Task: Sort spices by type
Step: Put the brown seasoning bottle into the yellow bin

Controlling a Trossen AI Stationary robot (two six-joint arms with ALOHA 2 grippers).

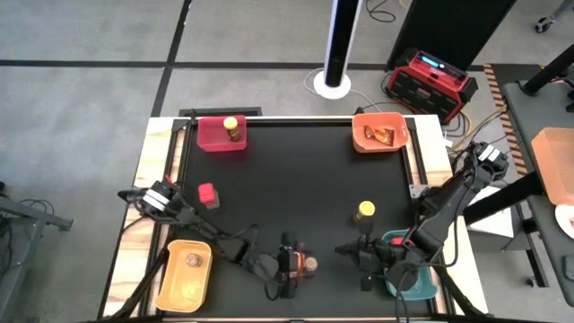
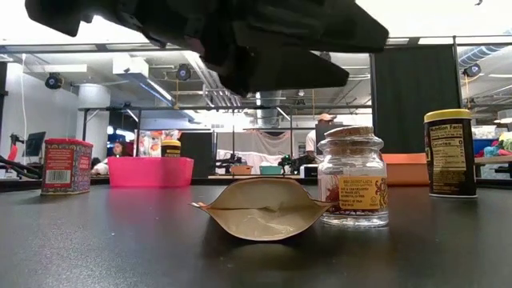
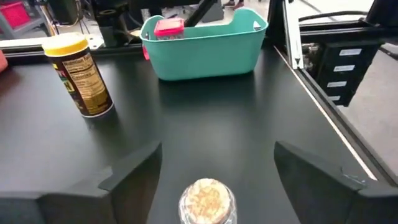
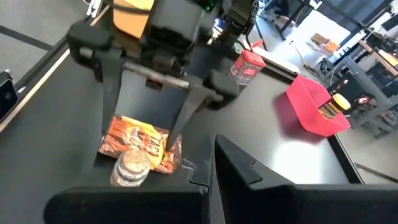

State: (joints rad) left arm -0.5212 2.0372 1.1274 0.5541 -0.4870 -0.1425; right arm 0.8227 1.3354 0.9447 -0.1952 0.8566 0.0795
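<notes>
Two items sit together under my left gripper [image 1: 289,263]: a small cork-topped glass jar [image 2: 353,175] and a flat foil packet [image 2: 260,207] lying just beside it, touching or nearly so. Left fingers are spread wide, one on each side of the packet, not yet pinching.

Handling, my judgement: jar is rigid, smooth, likely slippery and breakable, so I would grip the straight body below the cork, not the neck. Packet is light and limp; I would take it by an edge.

Right of the jar stands a yellow-lidded jar [image 1: 365,213]. Further right, the right gripper [image 1: 359,255] hangs beside the teal bin [image 3: 205,46], which holds a red container [image 3: 168,27].

Right gripper's fingers are in view, holding nothing. The packet is covered by the arm in the overhead view.
</notes>
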